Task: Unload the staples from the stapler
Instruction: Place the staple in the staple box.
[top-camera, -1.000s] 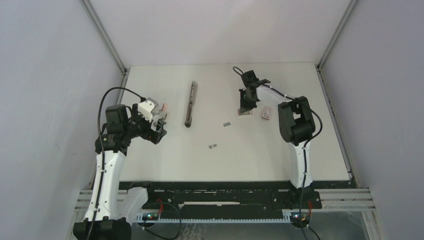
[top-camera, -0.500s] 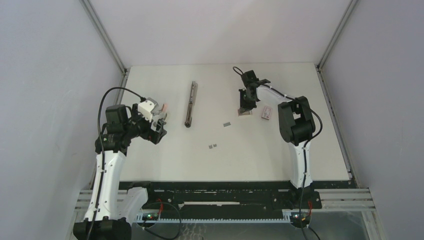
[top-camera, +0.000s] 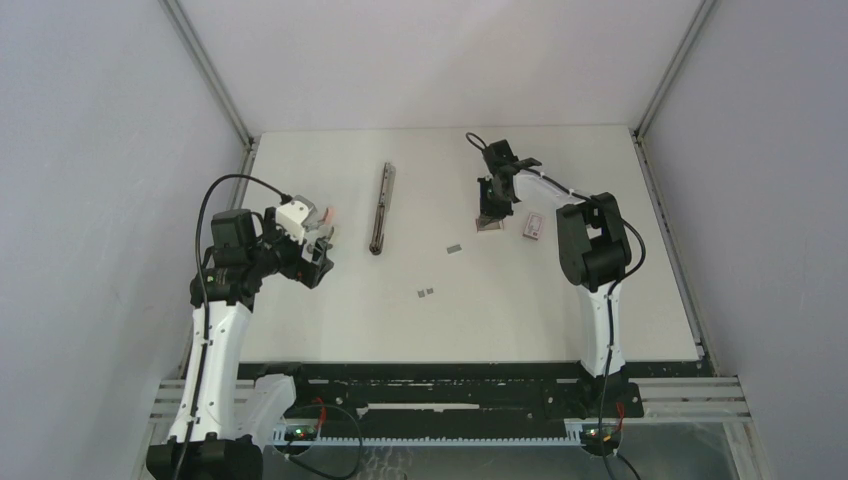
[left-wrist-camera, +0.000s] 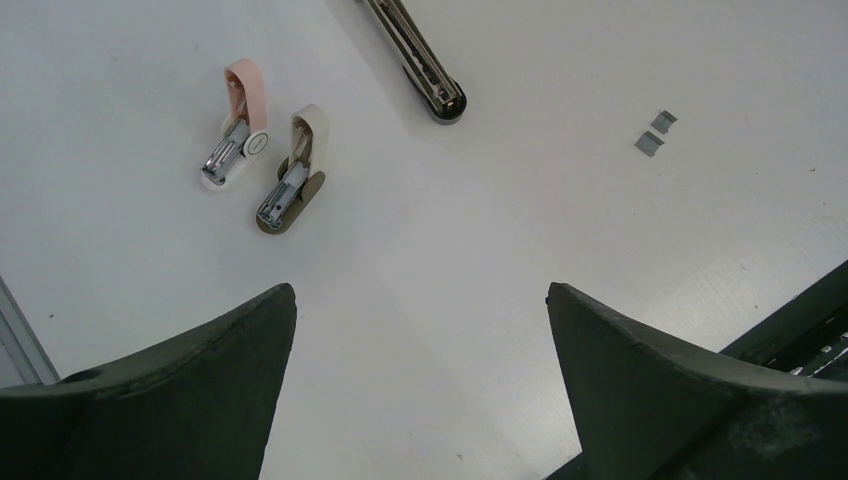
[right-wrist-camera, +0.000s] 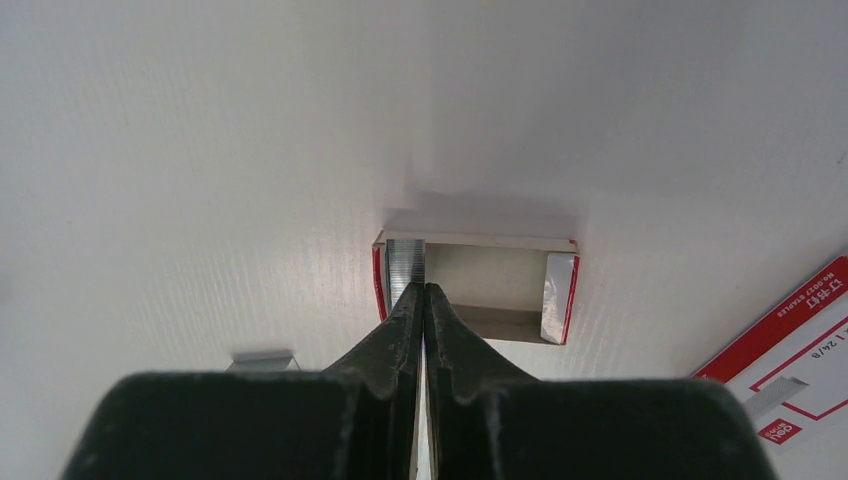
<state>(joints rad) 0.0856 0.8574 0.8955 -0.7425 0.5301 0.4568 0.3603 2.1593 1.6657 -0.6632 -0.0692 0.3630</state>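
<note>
Stapler (top-camera: 381, 207) lies apart from both grippers. Your right gripper (right-wrist-camera: 422, 290) has jaws pressed together, tips at the open staple box (right-wrist-camera: 562, 300). Your left gripper (left-wrist-camera: 420, 295) hovers, jaws spread wide.

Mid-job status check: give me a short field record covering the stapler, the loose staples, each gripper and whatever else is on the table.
stapler: lies flat on the table, neither gripper touching it
staples: loose strips on the table, between the arms
left gripper: open, empty, above the table
near it: pink clawed piece, beige clawed piece
right gripper: shut, tips at the staple stack in an open box
other: second box beside it
</note>
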